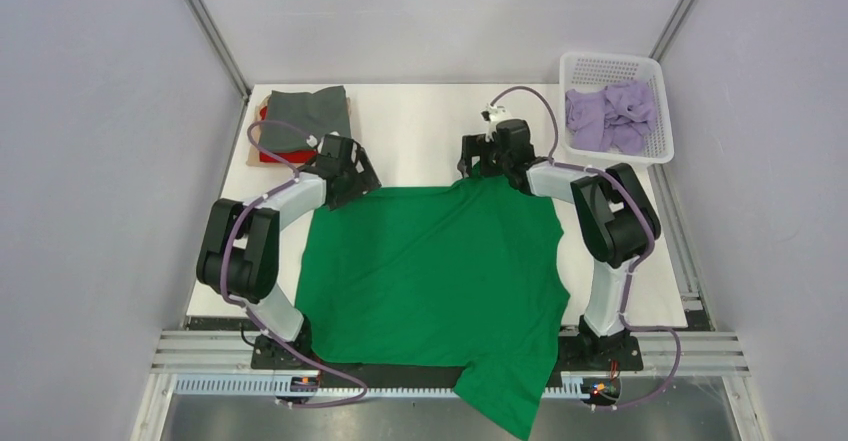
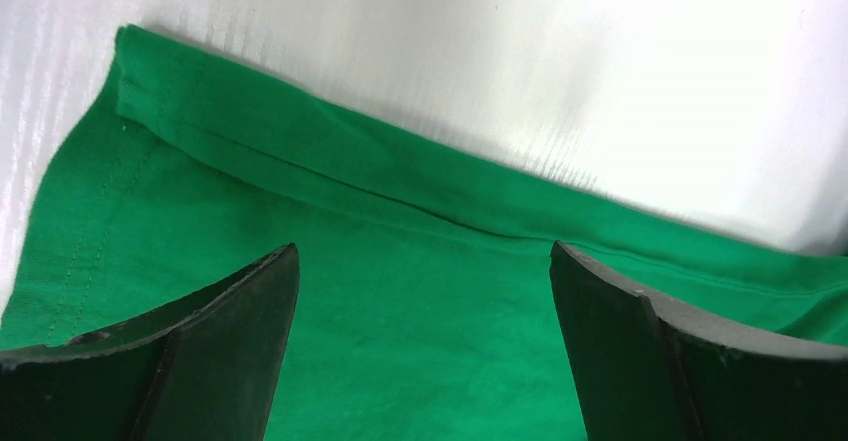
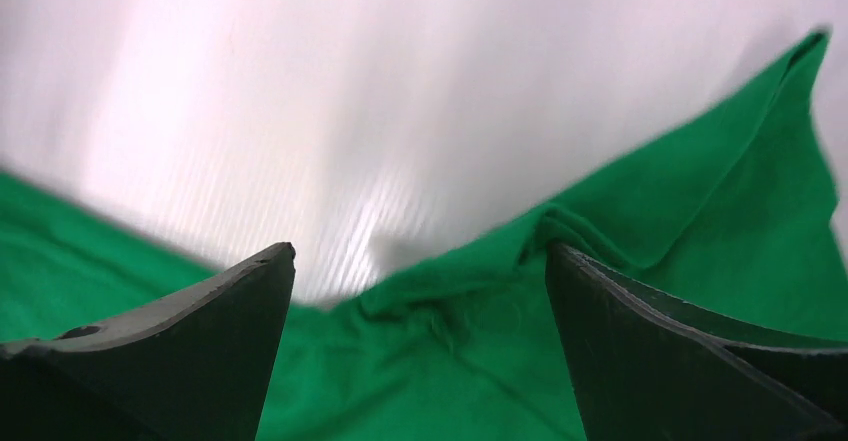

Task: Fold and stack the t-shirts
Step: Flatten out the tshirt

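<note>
Left claw point(image 2: 422, 261) and right claw point(image 3: 420, 261) wide open, holding nothing. Could easily bunch up the green t-shirt point(image 1: 430, 271) just ahead if pinched unevenly.

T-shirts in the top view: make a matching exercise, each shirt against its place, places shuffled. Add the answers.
Shirts
1. green t-shirt
2. dark grey t-shirt
3. lilac t-shirt
4. red t-shirt

Places
A. in the white basket at the far right
B. on top of the pile at the far left corner
C. spread over the middle of the table, one part hanging past the near edge
D. peeking out from under the pile at the far left

Pairs: 1-C, 2-B, 3-A, 4-D
</note>
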